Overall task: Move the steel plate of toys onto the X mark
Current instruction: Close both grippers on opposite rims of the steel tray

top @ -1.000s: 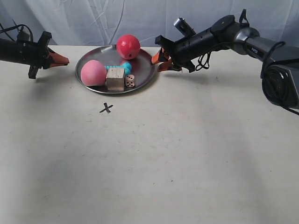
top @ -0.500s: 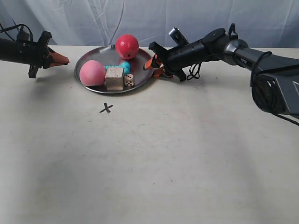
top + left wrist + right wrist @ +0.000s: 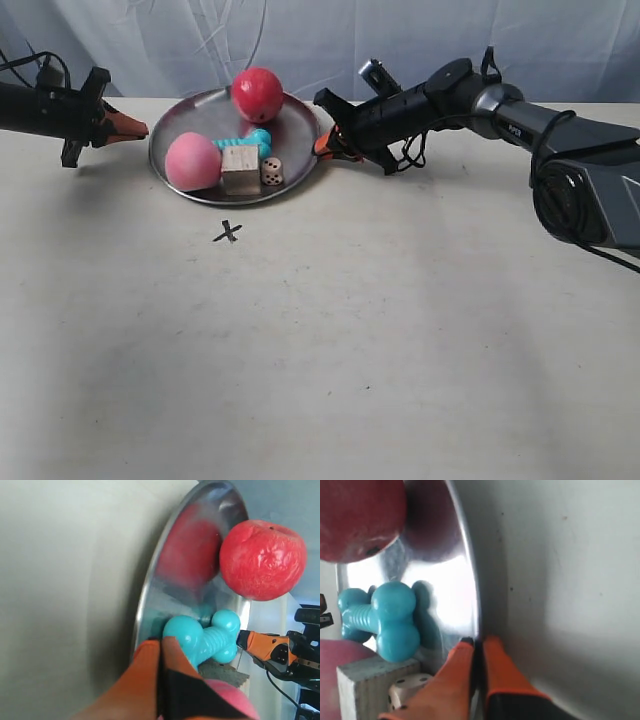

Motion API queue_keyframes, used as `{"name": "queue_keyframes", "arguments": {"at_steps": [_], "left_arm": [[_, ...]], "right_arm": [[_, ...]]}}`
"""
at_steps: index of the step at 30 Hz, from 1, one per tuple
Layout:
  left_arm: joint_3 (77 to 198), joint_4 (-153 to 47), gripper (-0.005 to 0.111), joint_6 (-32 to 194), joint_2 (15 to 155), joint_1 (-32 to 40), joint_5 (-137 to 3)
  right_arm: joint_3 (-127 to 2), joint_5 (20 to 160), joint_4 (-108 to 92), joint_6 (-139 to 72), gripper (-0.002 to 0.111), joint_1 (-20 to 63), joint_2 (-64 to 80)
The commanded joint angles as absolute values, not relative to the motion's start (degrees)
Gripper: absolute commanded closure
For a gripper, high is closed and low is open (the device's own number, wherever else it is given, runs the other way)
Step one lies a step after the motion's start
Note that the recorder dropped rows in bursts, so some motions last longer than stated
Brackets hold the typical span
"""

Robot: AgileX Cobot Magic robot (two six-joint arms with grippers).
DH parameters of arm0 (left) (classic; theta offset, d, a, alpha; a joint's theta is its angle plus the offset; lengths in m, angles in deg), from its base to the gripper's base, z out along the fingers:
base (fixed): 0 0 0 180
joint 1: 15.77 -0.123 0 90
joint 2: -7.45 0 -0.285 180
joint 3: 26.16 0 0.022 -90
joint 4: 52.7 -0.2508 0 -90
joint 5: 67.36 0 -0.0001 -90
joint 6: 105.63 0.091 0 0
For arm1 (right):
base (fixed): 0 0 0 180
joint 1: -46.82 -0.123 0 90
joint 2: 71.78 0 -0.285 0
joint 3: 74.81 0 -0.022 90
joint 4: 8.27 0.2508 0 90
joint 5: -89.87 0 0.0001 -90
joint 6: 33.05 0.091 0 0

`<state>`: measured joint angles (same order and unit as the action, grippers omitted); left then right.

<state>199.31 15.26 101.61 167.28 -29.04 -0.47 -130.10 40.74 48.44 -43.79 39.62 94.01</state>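
Observation:
The steel plate [image 3: 205, 116] lies at the table's far side, behind the X mark [image 3: 228, 232]. It holds the red apple [image 3: 257, 94], pink peach [image 3: 192, 161], wooden cube [image 3: 240, 168], die [image 3: 271, 171] and turquoise bone [image 3: 252, 140]. My right gripper [image 3: 328, 148] is shut on the plate's rim [image 3: 470, 587]; the rim runs in between its orange fingers [image 3: 457, 672], close to the die [image 3: 410, 690]. My left gripper [image 3: 140, 128] is shut with nothing in it, its tips [image 3: 161, 641] almost at the opposite rim [image 3: 147, 587], near the peach.
A pale curtain [image 3: 320, 40] hangs right behind the table's far edge. Cables trail from the right arm [image 3: 470, 95] and from the left arm [image 3: 40, 105]. The X mark sits on bare tabletop in front of the plate.
The right gripper closed on the plate's rim and pushed the plate leftward, towards the left gripper. The apple moved left with the plate. The left arm stayed put.

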Motion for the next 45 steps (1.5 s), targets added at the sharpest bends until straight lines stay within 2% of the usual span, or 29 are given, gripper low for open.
{"name": "queue_keyframes", "arguments": {"at_steps": [1,16,21,26,29,45], "left_arm": [[199.55,15.79,0.107,101.98,166.96,-29.43,0.68],[199.55,11.09,0.107,101.40,166.96,-31.55,2.60],[199.55,11.11,0.096,101.40,166.96,-30.49,2.60],[199.55,6.30,0.076,101.40,166.96,-28.14,2.60],[199.55,3.94,0.069,100.97,166.96,-27.26,2.60],[199.55,-5.27,0.069,98.38,166.94,-28.14,2.60]], "right_arm": [[-129.37,39.26,44.02,-42.05,0.109,39.39,95.55],[-129.37,36.18,45.37,-35.72,0.109,39.39,95.55],[-129.37,34.59,47.67,-35.72,0.109,39.39,95.55],[-129.37,32.17,47.91,-35.72,0.109,39.39,95.55],[-129.37,31.65,47.91,-35.57,0.109,39.39,95.55],[-129.37,30.46,47.38,-34.80,0.109,39.39,95.55]]}}
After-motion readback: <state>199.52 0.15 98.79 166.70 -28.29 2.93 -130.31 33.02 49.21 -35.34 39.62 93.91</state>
